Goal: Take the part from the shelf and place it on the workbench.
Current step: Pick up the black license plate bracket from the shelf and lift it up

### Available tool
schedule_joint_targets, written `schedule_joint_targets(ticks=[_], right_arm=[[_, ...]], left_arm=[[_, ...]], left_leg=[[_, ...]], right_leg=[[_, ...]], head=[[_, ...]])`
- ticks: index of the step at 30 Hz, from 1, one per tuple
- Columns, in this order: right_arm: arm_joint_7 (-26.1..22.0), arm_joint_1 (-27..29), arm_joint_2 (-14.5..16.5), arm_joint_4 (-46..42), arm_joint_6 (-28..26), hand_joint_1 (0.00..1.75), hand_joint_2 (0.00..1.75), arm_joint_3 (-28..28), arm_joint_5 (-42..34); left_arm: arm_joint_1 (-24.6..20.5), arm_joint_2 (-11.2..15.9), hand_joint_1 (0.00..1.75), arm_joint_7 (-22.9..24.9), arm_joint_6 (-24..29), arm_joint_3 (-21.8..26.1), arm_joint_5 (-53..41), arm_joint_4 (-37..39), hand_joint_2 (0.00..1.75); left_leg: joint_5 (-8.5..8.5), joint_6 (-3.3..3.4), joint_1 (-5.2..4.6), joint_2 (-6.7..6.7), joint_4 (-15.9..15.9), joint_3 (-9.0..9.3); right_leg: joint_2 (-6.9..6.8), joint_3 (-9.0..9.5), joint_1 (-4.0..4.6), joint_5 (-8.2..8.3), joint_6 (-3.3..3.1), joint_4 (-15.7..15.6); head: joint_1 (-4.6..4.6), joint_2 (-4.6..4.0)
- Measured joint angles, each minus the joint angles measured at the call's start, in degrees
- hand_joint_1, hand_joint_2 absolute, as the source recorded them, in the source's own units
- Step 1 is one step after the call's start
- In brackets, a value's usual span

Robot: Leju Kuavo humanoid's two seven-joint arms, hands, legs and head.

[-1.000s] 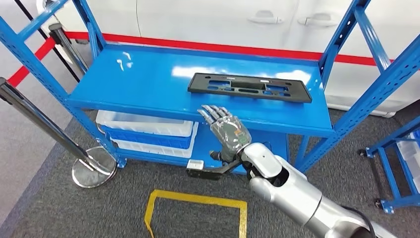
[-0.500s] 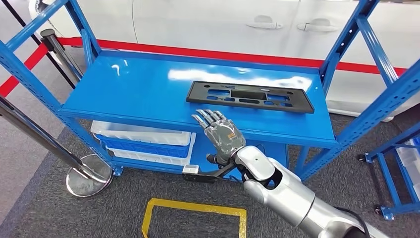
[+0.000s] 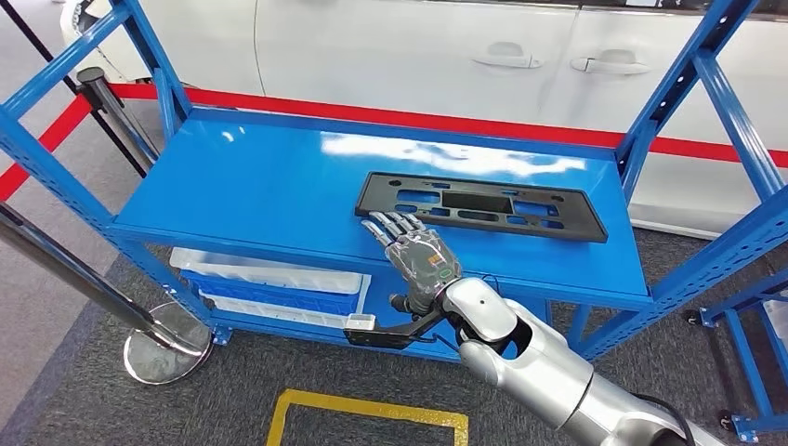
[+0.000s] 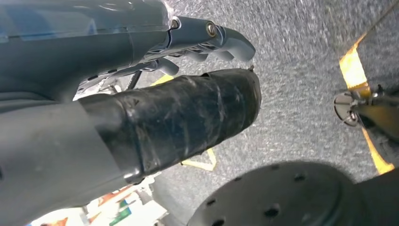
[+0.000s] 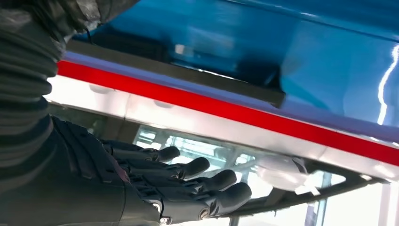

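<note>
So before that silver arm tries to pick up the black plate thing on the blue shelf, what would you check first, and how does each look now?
1. Part within reach: ok. The black part lies flat on the blue shelf, just ahead of the right hand.
2. Hand free: ok. Its fingers are spread and hold nothing.
3. Contact with the part: cannot tell. The fingertips sit at its near left corner; touching or just short is unclear.
4. Space around the part: ok. Nothing else lies on that shelf level.
5. Left hand out of the way: ok. It hangs over the floor.
</note>
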Motion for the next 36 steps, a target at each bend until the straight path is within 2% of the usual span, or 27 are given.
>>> schedule_joint_targets(ticks=[2, 3, 5, 6, 7, 8, 10, 11, 12, 13, 15, 17, 18, 21, 22, 23, 24, 25, 26, 28, 29, 32, 33, 34, 36], right_arm=[[0.0, -0.1, 0.1, 0.0, 0.2, 0.00, 1.75, 0.0, 0.0], [0.0, -0.2, 0.1, 0.0, 0.3, 0.00, 1.75, 0.0, 0.0], [0.0, 0.0, 0.2, 0.0, 0.5, 0.00, 1.75, 0.0, 0.0], [0.0, 0.2, 0.2, 0.0, 0.6, 0.00, 1.75, 0.0, 0.0], [0.0, 0.4, 0.2, 0.0, 0.6, 0.00, 1.75, 0.1, 0.0], [0.0, 0.5, 0.2, 0.0, 0.6, 0.00, 1.75, 0.1, 0.0], [0.0, 0.6, 0.3, 0.0, 0.7, 0.00, 1.75, 0.2, 0.0], [0.0, 0.6, 0.3, 0.0, 0.7, 0.00, 1.75, 0.2, -0.1], [0.1, 0.5, 0.3, 0.0, 0.9, 0.00, 1.75, 0.2, -0.2], [0.1, 0.5, 0.3, 0.0, 1.0, 0.00, 1.75, 0.3, -0.3], [0.1, 0.5, 0.3, -0.1, 1.3, 0.00, 1.75, 0.3, -0.5], [0.1, 0.5, 0.3, -0.1, 1.3, 0.00, 1.75, 0.4, -0.6], [0.1, 0.4, 0.3, -0.1, 1.3, 0.00, 1.75, 0.4, -0.6], [0.2, 0.5, 0.3, 0.0, 1.7, 0.00, 1.75, 0.4, -0.6], [0.3, 0.6, 0.3, 0.0, 2.0, 0.00, 1.75, 0.5, -0.7], [0.5, 0.7, 0.3, 0.2, 2.5, 0.00, 1.75, 0.5, -0.7], [0.8, 0.7, 0.3, 0.3, 3.0, 0.00, 1.75, 0.6, -0.6], [1.0, 0.7, 0.2, 0.6, 3.4, 0.00, 1.75, 0.6, -0.6], [1.3, 0.6, 0.1, 1.1, 3.8, 0.00, 1.75, 0.6, -0.4], [1.9, 0.4, -0.1, 2.2, 4.8, 0.00, 1.75, 0.7, 0.2], [2.3, 0.3, -0.2, 2.9, 5.4, 0.40, 1.75, 0.7, 0.5], [3.6, 0.1, -0.5, 5.2, 7.1, 1.69, 1.75, 0.8, 1.4], [4.2, -0.1, -0.7, 6.0, 7.9, 1.73, 1.75, 0.8, 1.6], [5.0, -0.3, -0.9, 6.7, 9.0, 1.75, 1.75, 0.8, 1.7], [6.7, -0.6, -1.1, 8.0, 11.4, 1.75, 1.75, 0.8, 1.6]], left_arm=[[0.0, 0.1, 0.00, 0.0, 0.0, -0.1, 0.4, -0.2, 0.00], [-0.1, 0.1, 0.00, 0.0, 0.0, -0.2, 0.6, -0.3, 0.00], [-0.2, 0.1, 0.00, 0.0, 0.0, -0.5, 0.9, -0.4, 0.00], [-0.1, 0.1, 0.00, 0.0, 0.0, -0.6, 1.0, -0.5, 0.00], [0.0, 0.2, 0.00, 0.0, 0.0, -0.6, 1.2, -0.6, 0.00], [0.1, 0.3, 0.00, 0.0, 0.0, -0.7, 1.3, -0.7, 0.00], [0.4, 0.5, 0.00, 0.0, 0.1, -0.7, 1.5, -0.8, 0.00], [0.4, 0.5, 0.00, 0.1, 0.2, -0.8, 1.7, -0.9, 0.00], [0.4, 0.6, 0.00, 0.1, 0.3, -0.9, 1.9, -1.0, 0.00], [0.3, 0.7, 0.00, 0.2, 0.4, -1.0, 2.0, -1.2, 0.00], [0.3, 0.8, 0.00, 0.4, 0.7, -1.2, 2.5, -1.6, 0.00], [0.5, 0.8, 0.00, 0.5, 0.8, -1.2, 2.7, -2.0, 0.00], [0.6, 0.9, 0.00, 0.5, 0.8, -1.2, 2.7, -2.1, 0.00], [0.5, 1.0, 0.00, 0.5, 0.9, -1.4, 3.0, -2.4, 0.00], [0.5, 1.0, 0.00, 0.5, 1.0, -1.4, 3.3, -2.5, 0.00], [0.6, 1.1, 0.00, 0.5, 1.1, -1.5, 3.6, -2.6, 0.00], [0.6, 1.2, 0.00, 0.6, 1.2, -1.6, 4.1, -2.7, 0.00], [0.7, 1.3, 0.00, 0.6, 1.3, -1.7, 4.5, -2.9, 0.00], [0.7, 1.3, 0.00, 0.6, 1.3, -1.9, 4.9, -3.1, 0.00], [0.5, 1.4, 0.00, 0.6, 1.5, -2.2, 5.7, -3.4, 0.00], [0.5, 1.4, 0.00, 0.6, 1.6, -2.4, 6.1, -3.6, 0.00], [0.4, 1.6, 0.00, 0.7, 2.0, -2.7, 7.4, -4.2, 0.00], [0.4, 1.7, 0.00, 0.7, 2.2, -2.8, 7.8, -4.4, 0.00], [0.4, 1.8, 0.00, 0.8, 2.4, -2.8, 8.2, -4.5, 0.00], [0.4, 2.0, 0.00, 1.0, 2.8, -3.1, 9.1, -4.9, 0.00]], left_leg=[[-0.93, -0.64, 0.09, 0.23, 2.3, -0.65], [-2.02, -0.96, 0.21, 0.36, 4.9, -2.14], [-4.61, -1.58, 0.39, 0.47, 11.8, -6.58], [-5.42, -1.81, 0.49, 0.48, 14.5, -8.70], [-5.09, -1.96, 0.57, 0.49, 15.3, -10.02], [-3.57, -2.01, 0.64, 0.50, 14.3, -10.43], [2.07, -1.92, 0.72, 0.52, 7.5, -8.78], [3.84, -1.77, 0.63, 0.54, 4.1, -7.82], [4.78, -1.46, 0.47, 0.58, 1.7, -7.08], [4.98, -1.01, 0.32, 0.57, 0.4, -6.78], [4.72, 0.07, 0.25, 0.55, -0.1, -6.36], [4.69, 0.78, 0.47, 0.55, -0.5, -5.57], [4.59, 1.05, 0.56, 0.55, -0.6, -5.19], [3.92, 1.52, 0.57, 0.50, -0.7, -4.59], [3.59, 1.52, 0.56, 0.47, -0.6, -4.30], [3.23, 1.49, 0.55, 0.44, -0.6, -3.90], [2.81, 1.41, 0.54, 0.40, -0.5, -3.38], [2.37, 1.30, 0.53, 0.38, -0.5, -2.78], [1.96, 1.13, 0.48, 0.35, -0.5, -2.24], [1.30, 0.58, 0.43, 0.30, -0.5, -1.74], [1.14, 0.26, 0.38, 0.29, -0.3, -1.64], [0.48, -0.62, 0.37, 0.42, 0.7, -1.37], [-0.25, -0.91, 0.42, 0.47, 2.1, -1.97], [-1.44, -1.19, 0.50, 0.52, 4.7, -3.39], [-4.24, -1.67, 0.61, 0.54, 12.0, -7.87]], right_leg=[[0.01, 1.00, -0.32, -0.23, -0.55, -0.3], [0.00, 1.37, -0.44, -0.40, -0.73, -0.4], [-0.01, 1.78, -0.48, -0.95, -0.93, -0.4], [0.01, 2.05, -0.48, -1.28, -0.91, -0.4], [0.06, 2.47, -0.50, -1.67, -0.86, -0.4], [0.12, 3.03, -0.53, -2.11, -0.76, -0.4], [0.21, 4.33, -0.64, -3.12, -0.39, -0.4], [0.21, 4.81, -0.64, -3.54, -0.14, -0.3], [0.20, 5.00, -0.60, -3.87, 0.14, -0.3], [0.18, 5.10, -0.54, -4.09, 0.47, -0.3], [0.16, 5.20, -0.40, -4.30, 1.07, -0.1], [0.06, 4.67, -0.45, -4.86, 1.61, 1.7], [0.00, 3.44, -0.52, -5.70, 1.85, 4.0], [-0.10, -3.15, -0.76, -9.44, 2.25, 13.9], [-0.11, -4.85, -0.79, -9.75, 2.30, 15.7], [-0.13, -5.62, -0.79, -8.95, 2.29, 15.6], [-0.14, -5.52, -0.77, -7.02, 2.14, 13.8], [-0.16, -4.35, -0.72, -4.01, 1.85, 10.1], [-0.17, -3.09, -0.55, -1.84, 1.48, 6.5], [-0.21, -1.24, -0.19, -0.07, 0.86, 1.3], [-0.23, -0.99, -0.08, -0.59, 0.63, 0.7], [-0.22, 0.28, -0.36, -0.56, -0.19, 0.1], [-0.22, 0.76, -0.48, -0.61, -0.46, 0.0], [-0.24, 1.10, -0.56, -0.73, -0.68, -0.2], [-0.21, 1.36, -0.47, -1.10, -1.03, -0.2]], head=[[-0.11, 0.00], [-0.20, 0.00], [-0.38, 0.00], [-0.37, 0.00], [-0.38, 0.00], [-0.38, 0.00], [-0.38, 0.00], [-0.34, 0.00], [-0.39, 0.00], [-0.35, 0.00], [-0.31, 0.00], [-0.12, 0.00], [-0.04, 0.00], [0.12, 0.00], [0.11, 0.00], [0.10, 0.00], [0.10, 0.00], [0.10, 0.00], [0.08, 0.00], [0.07, 0.00], [0.02, 0.00], [-0.07, 0.00], [-0.11, 0.00], [-0.14, 0.00], [-0.23, 0.00]])
